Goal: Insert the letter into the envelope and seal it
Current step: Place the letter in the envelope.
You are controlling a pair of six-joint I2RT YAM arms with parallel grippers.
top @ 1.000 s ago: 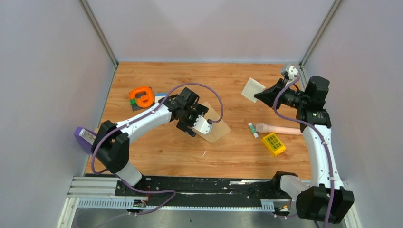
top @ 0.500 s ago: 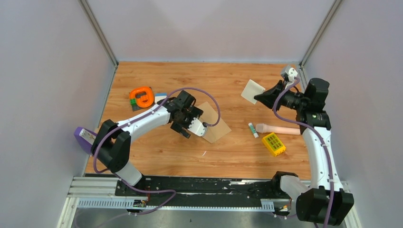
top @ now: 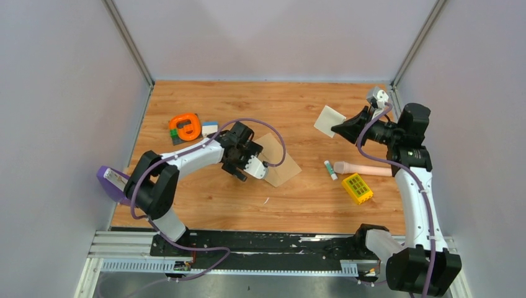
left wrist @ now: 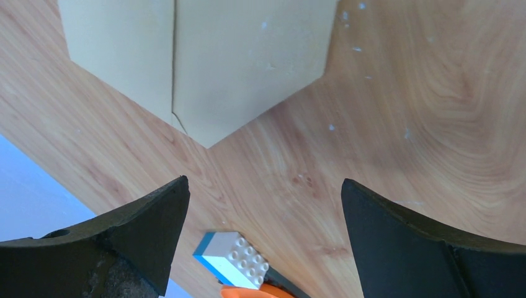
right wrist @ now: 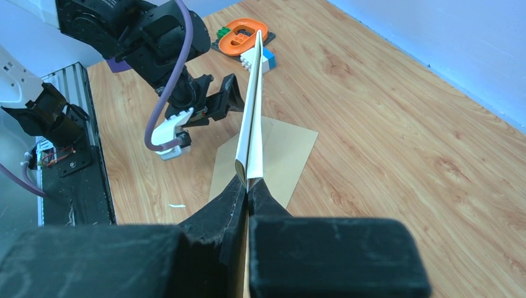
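- Counted: 1 letter (top: 329, 118), 1 envelope (top: 280, 162), 1 orange tape measure (top: 185, 126), 1 white-and-blue brick (top: 209, 127), 1 glue stick (top: 330, 169), 1 pink rod (top: 363, 167) and 1 yellow block (top: 357, 188).
- The right pincer (top: 338, 128) is clenched on the letter's right edge, holding it edge-up in the air, well apart from the envelope.
- The envelope lies flat mid-worktop (top: 310, 198).
- The left pincer (top: 251, 166) is released, jaws wide. It sits at the envelope's left edge, and the envelope's corner lies just ahead of its fingertips, not between them.
- Since 1 second ago, the left pincer has drawn back leftward, uncovering more of the envelope. The right pincer keeps the letter in nearly the same place.
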